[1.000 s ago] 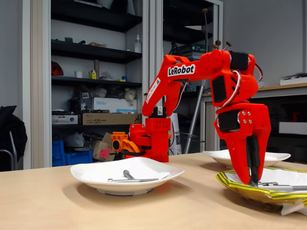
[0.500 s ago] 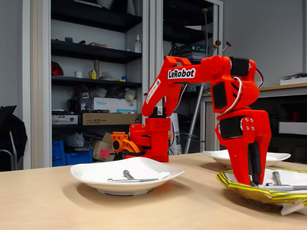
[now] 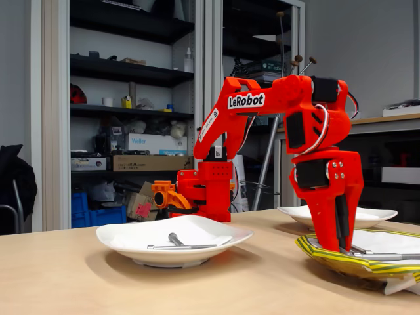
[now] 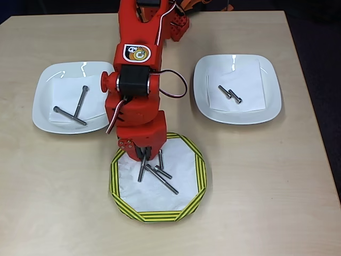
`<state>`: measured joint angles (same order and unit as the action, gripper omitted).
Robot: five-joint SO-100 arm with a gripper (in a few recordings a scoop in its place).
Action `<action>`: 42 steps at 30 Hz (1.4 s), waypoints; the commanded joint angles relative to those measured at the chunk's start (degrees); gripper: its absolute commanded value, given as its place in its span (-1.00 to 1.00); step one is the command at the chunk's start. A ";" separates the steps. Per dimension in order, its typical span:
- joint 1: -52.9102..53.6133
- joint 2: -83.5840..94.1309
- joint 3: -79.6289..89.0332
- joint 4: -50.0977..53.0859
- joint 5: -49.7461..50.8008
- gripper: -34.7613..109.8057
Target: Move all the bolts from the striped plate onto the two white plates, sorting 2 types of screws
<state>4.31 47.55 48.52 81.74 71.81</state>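
Since the earlier frames the red arm has shifted slightly left in the fixed view, and its gripper point(image 3: 341, 248) has stayed low inside the striped plate point(image 4: 198, 160). Seen from overhead, the gripper point(image 4: 144, 156) stands over the upper left of a loose cluster of four bolts point(image 4: 160, 176), thin and thicker ones mixed, lying on the plate's white inside. The fingers look nearly together; whether they grip a bolt cannot be told.

The left white plate point(image 4: 45, 101) carries two long thin bolts point(image 4: 81, 101) meeting in a V. The right white plate point(image 4: 272, 101) carries two short thick bolts point(image 4: 229, 94) side by side.

All three plates rest on a light wooden table point(image 4: 277, 202). Behind it stand dark storage shelves point(image 3: 125, 72) with boxes and clutter, and a grey wall.
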 commanded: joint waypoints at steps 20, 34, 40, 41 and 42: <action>18.98 30.67 11.69 11.69 -19.60 -0.52; 32.52 37.44 37.79 -1.85 -30.59 -0.36; 26.28 41.75 41.40 -4.31 -29.53 -0.32; 24.43 42.01 40.52 -4.39 -29.09 -0.32; 22.15 42.10 38.94 -4.31 -28.74 -0.32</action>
<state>30.41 85.61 89.56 77.70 41.57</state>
